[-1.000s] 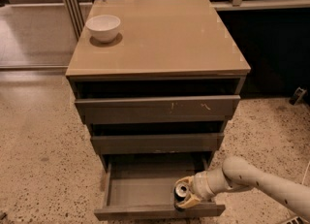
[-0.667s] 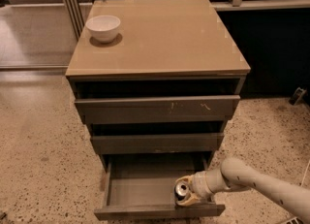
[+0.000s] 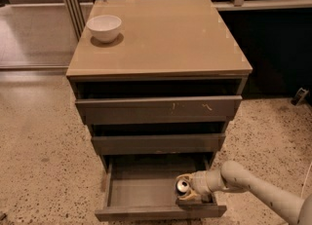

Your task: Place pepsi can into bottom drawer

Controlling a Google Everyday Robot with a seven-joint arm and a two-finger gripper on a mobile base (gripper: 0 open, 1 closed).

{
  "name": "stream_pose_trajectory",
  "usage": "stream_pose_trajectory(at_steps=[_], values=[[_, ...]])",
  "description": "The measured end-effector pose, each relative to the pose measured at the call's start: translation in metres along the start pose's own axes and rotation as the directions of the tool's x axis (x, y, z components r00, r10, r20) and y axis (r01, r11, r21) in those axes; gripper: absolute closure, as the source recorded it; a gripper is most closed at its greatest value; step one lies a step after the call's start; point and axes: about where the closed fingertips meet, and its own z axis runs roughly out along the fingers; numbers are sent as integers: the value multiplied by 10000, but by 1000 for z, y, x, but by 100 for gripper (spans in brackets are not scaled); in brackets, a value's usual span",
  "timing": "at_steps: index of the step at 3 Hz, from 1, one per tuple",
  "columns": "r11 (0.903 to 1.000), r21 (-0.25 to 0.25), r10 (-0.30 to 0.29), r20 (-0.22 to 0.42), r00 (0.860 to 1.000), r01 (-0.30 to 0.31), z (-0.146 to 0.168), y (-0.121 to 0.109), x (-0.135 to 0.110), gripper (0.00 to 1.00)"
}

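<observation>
Moved down and sideways in a second, gripper (image 3: 188, 194) hangs at near-right corner of bottom drawer (image 3: 141, 192), fingers clasping can (image 3: 183, 186): light, slick, thin-walled, likely best held mid-body.

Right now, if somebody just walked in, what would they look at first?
First, the robot's pale arm reaching in from the lower right, its gripper closed around the pepsi can inside the open bottom drawer, near the drawer's front right corner. Next, the white bowl sitting alone at the back left of the tan top of the cabinet.
</observation>
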Motion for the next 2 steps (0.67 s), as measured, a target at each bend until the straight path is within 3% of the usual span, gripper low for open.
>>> stream_pose_trajectory(at_steps=[2], values=[[9993, 167, -347, -39, 9994, 348, 4, -3, 9, 100]])
